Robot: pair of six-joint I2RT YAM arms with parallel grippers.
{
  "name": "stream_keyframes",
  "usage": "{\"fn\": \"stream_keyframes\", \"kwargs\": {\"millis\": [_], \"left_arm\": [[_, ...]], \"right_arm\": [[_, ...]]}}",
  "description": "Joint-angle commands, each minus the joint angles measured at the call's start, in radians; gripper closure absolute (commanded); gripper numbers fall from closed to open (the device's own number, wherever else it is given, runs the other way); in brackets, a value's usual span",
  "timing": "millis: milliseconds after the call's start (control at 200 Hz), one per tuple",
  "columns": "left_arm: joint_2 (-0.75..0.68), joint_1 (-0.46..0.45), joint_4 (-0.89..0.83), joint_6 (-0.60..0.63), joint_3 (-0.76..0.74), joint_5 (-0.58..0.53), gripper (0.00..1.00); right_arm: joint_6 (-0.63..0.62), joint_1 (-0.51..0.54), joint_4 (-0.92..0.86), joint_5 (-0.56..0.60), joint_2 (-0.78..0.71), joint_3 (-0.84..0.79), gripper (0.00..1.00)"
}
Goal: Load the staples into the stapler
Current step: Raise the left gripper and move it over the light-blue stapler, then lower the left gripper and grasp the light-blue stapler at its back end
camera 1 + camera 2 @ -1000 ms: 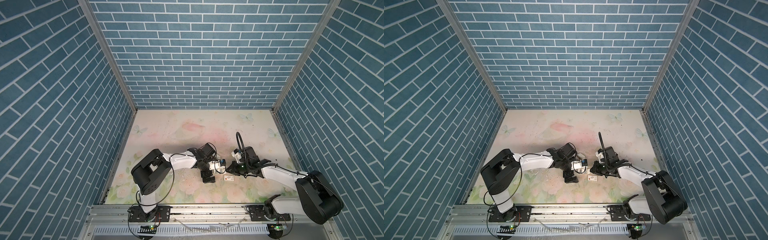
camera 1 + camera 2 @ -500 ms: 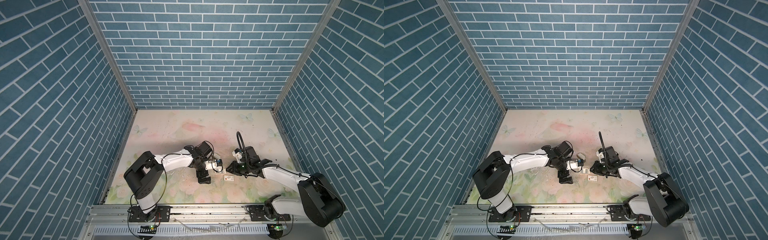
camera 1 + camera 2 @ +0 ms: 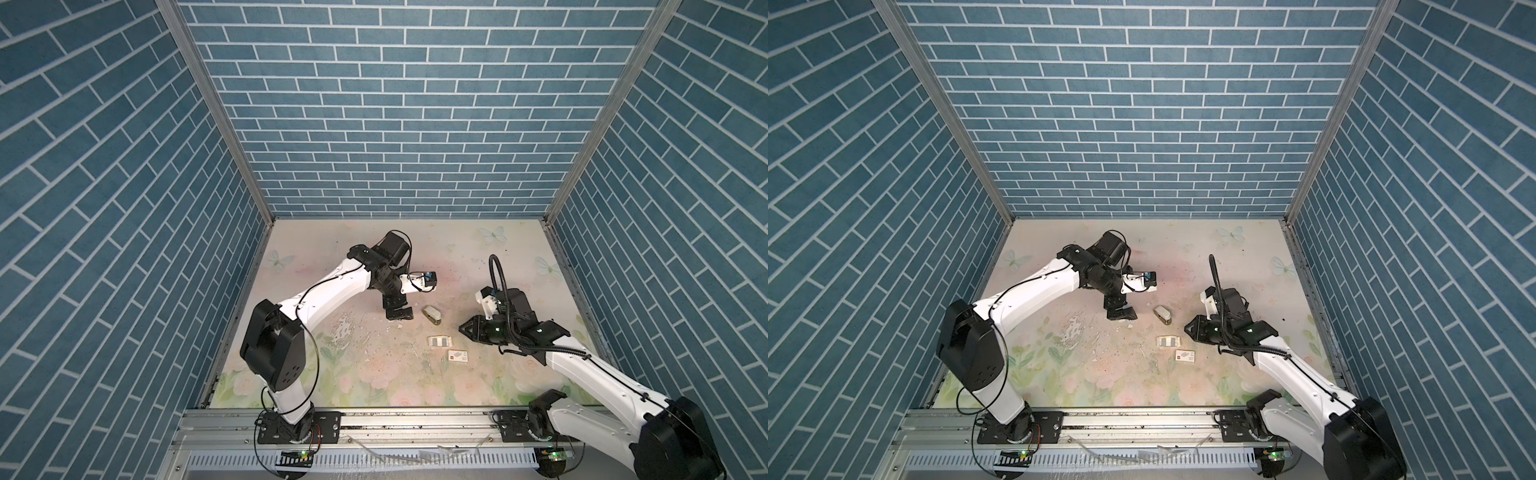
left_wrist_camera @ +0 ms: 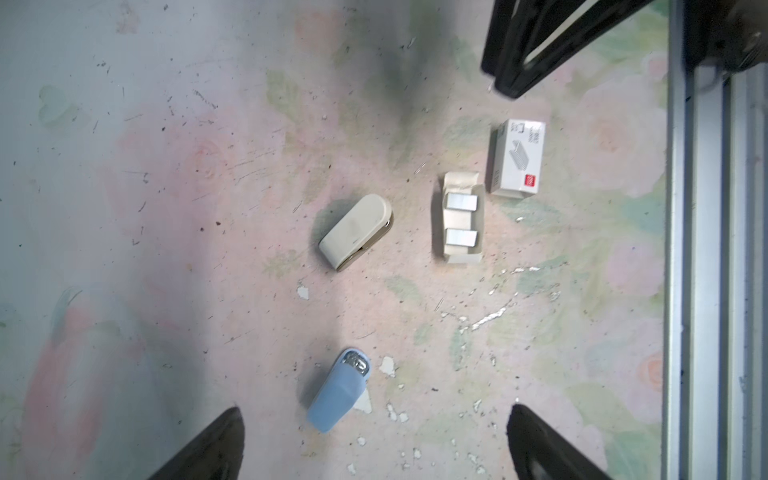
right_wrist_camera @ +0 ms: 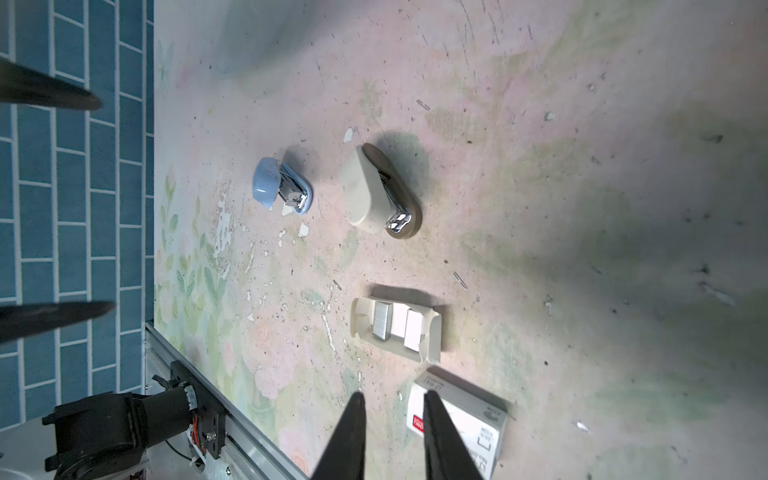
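Two staplers lie shut on the floral table: a beige stapler (image 4: 355,230) (image 5: 376,191) (image 3: 432,314) (image 3: 1163,314) and a smaller blue stapler (image 4: 338,390) (image 5: 278,185). The staples (image 4: 461,202) (image 5: 382,324) are two grey strips lying in a cream cardboard tray (image 4: 457,185) (image 5: 432,336) (image 3: 439,341) (image 3: 1169,341). My left gripper (image 4: 374,446) (image 3: 398,313) (image 3: 1121,313) hangs wide open above the blue stapler, holding nothing. My right gripper (image 5: 392,411) (image 3: 463,328) (image 3: 1187,328) hovers over the white box's edge, jaws slightly apart and empty.
A white staple box (image 4: 517,158) (image 5: 461,419) (image 3: 458,356) (image 3: 1185,356) lies beside the tray toward the front. The metal front rail (image 4: 706,249) (image 5: 232,415) edges the table. Blue brick walls enclose the back and both sides. The table surface is chipped and speckled.
My left gripper has lifted and drawn back from the table's front toward the rear, still open. The right gripper has stayed near the box and its jaws have parted a little.
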Motion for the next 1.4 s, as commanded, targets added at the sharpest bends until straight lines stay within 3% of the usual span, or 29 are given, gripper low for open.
{"fn": "stream_keyframes", "kwargs": {"millis": [0, 190, 435, 570, 735, 1020, 1395], "left_arm": [[0.061, 0.016, -0.121, 0.126, 0.010, -0.046, 0.01], [0.140, 0.017, -0.074, 0.190, 0.008, -0.112, 0.02], [0.222, 0.017, -0.068, 0.229, 0.060, -0.152, 0.12], [0.252, 0.017, -0.076, 0.256, 0.068, -0.179, 0.21], [0.277, 0.015, -0.059, 0.267, 0.067, -0.200, 0.41], [0.285, 0.012, -0.016, 0.257, 0.039, -0.202, 0.36], [0.282, 0.006, -0.045, 0.254, 0.035, -0.179, 0.51]], "right_arm": [[0.024, -0.016, -0.086, 0.014, -0.032, 0.013, 0.73], [0.042, -0.040, -0.083, -0.001, -0.049, 0.000, 0.74], [0.040, -0.078, -0.072, -0.022, -0.031, 0.006, 0.74], [0.038, -0.102, -0.062, -0.034, -0.028, 0.006, 0.75], [0.038, -0.117, -0.053, -0.040, -0.032, 0.004, 0.75], [0.036, -0.132, -0.042, -0.048, -0.023, 0.004, 0.76], [0.037, -0.136, -0.017, -0.055, -0.003, 0.002, 0.77]]}}
